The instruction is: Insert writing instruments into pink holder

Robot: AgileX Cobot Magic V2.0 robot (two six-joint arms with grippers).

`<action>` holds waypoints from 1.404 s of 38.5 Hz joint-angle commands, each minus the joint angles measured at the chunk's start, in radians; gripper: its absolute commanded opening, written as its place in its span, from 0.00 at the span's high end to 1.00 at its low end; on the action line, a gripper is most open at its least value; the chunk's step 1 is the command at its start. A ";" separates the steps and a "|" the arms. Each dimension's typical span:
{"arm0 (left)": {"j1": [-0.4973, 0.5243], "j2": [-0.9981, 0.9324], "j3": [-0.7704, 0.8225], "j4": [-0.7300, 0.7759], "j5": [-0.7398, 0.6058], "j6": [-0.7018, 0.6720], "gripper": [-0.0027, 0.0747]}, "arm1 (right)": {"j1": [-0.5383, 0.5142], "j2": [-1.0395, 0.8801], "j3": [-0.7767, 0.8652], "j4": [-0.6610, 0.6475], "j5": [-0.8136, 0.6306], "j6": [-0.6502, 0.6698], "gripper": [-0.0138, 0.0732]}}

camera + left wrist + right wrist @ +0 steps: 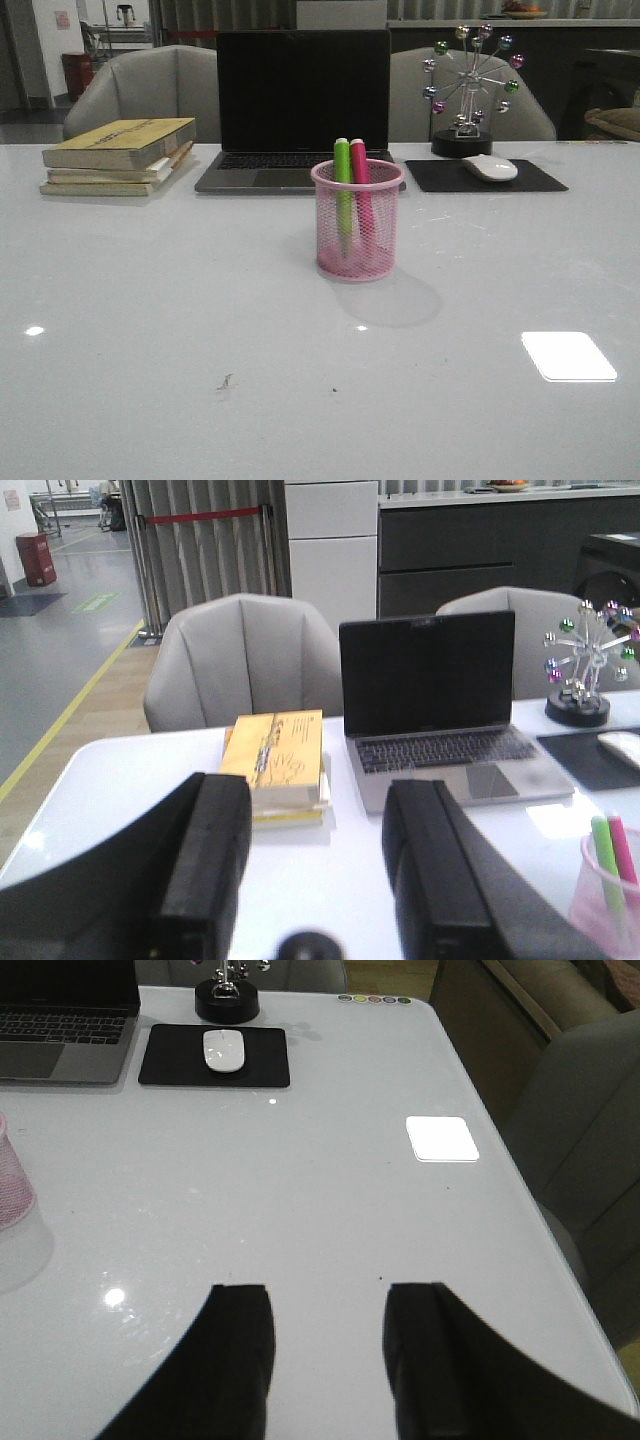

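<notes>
The pink holder (357,220) stands upright in the middle of the table, in front of the laptop. Both writing instruments stand inside it: a lime green marker (343,190) and a bright pink marker (360,185), tops poking above the rim. The left wrist view catches the holder (605,900) with the green marker (603,852) and pink marker (623,845) at its edge. My left gripper (318,785) is open and empty, away from the holder. My right gripper (326,1295) is open over bare table, with the holder (12,1185) far off to one side. Neither gripper appears in the front view.
A stack of books (120,155) lies at the back left. An open laptop (300,105) sits behind the holder. A white mouse (490,167) rests on a black pad (485,177), with a ball-wheel ornament (470,90) behind. Grey chairs (150,90) stand beyond the table.
</notes>
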 commanded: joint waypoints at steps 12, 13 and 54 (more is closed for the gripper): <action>0.002 -0.219 0.079 0.003 0.015 -0.002 0.48 | -0.006 0.011 -0.020 -0.033 -0.079 -0.008 0.39; 0.002 -0.219 0.079 0.003 0.015 -0.002 0.48 | -0.006 0.011 -0.020 -0.031 -0.079 -0.008 0.39; 0.002 -0.219 0.079 0.003 0.015 -0.002 0.48 | -0.006 0.011 -0.020 -0.013 -0.043 -0.011 0.79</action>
